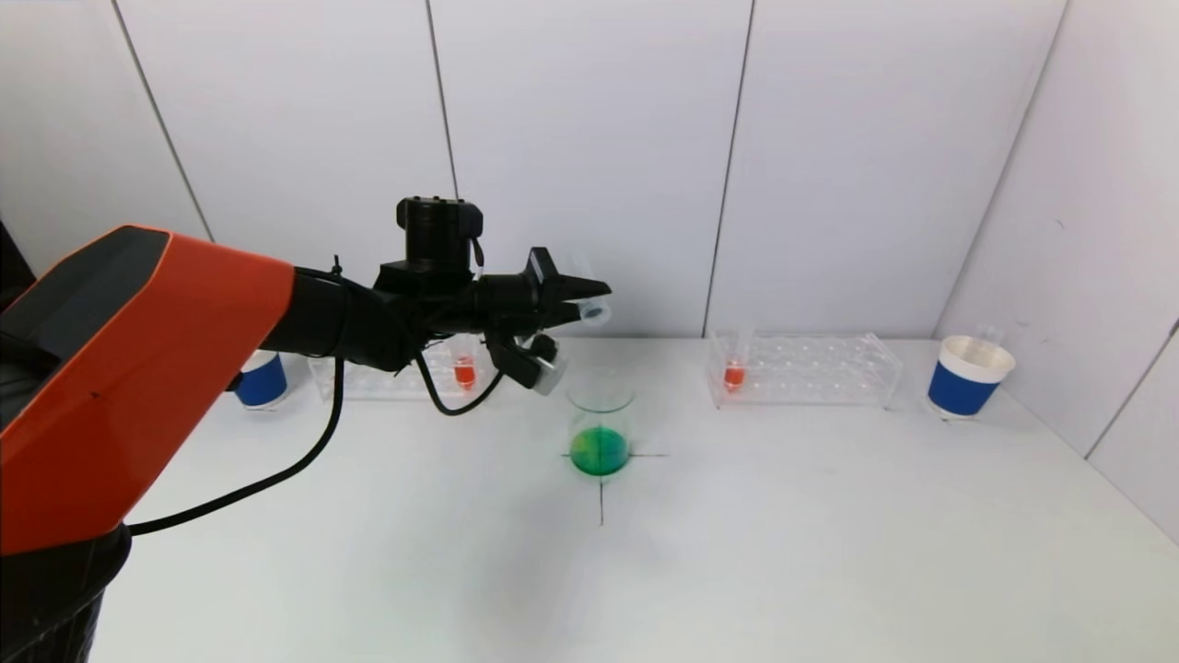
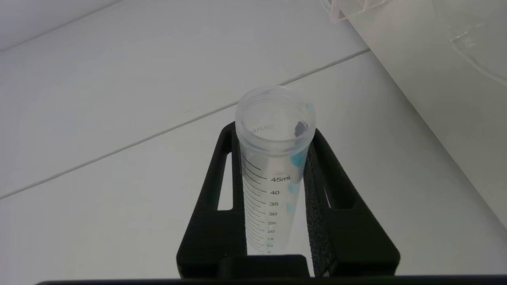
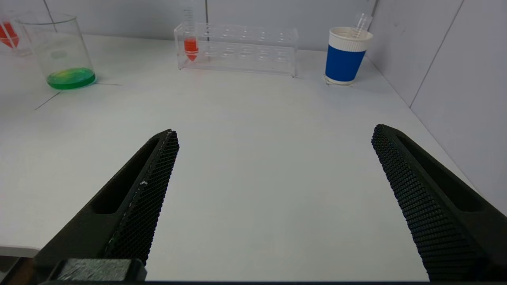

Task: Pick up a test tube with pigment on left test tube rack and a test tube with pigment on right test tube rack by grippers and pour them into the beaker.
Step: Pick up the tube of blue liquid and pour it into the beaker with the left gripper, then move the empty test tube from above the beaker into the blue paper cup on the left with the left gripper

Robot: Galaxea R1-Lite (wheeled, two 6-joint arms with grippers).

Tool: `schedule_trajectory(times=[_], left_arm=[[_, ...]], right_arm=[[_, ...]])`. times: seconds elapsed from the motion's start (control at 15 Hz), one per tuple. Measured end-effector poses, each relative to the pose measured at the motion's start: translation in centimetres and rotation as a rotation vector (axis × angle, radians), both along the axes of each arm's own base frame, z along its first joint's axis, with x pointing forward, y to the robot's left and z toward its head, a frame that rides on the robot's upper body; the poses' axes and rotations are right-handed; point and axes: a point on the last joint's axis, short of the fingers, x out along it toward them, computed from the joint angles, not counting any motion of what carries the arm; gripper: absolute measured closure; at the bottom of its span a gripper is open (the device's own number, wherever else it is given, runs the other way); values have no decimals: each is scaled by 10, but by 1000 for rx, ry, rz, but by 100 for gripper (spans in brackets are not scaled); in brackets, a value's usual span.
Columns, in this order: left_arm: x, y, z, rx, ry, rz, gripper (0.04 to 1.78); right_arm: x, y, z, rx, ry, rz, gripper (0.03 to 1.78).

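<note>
Left gripper [image 1: 576,308] was clamped on an emptied test tube [image 2: 273,166] up above the beaker [image 1: 600,428] (green liquid inside), while the right gripper [image 3: 273,158] sat wide apart, holding nothing.

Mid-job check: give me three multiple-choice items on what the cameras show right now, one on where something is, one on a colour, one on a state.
1. Where is the left gripper?
A. above and just behind the beaker
B. over the right rack
C. resting on the table

2. What colour is the liquid in the beaker?
A. red
B. green
C. clear

3. What state is the test tube in the left gripper?
A. full of red liquid
B. capped
C. nearly empty, blue droplets left

Answers: 1 A, the head view shows it raised there. 2 B, green pool at the bottom. 3 C, the left wrist view shows an open mouth and only blue specks.
</note>
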Motion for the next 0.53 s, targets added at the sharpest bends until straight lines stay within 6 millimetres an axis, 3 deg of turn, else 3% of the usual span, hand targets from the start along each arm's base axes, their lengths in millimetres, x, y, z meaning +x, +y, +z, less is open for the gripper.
schedule_trajectory(times=[0.53], left_arm=[[2,7,0,29,-63,9,138]], right_arm=[[0,0,0,0,0,0,4]])
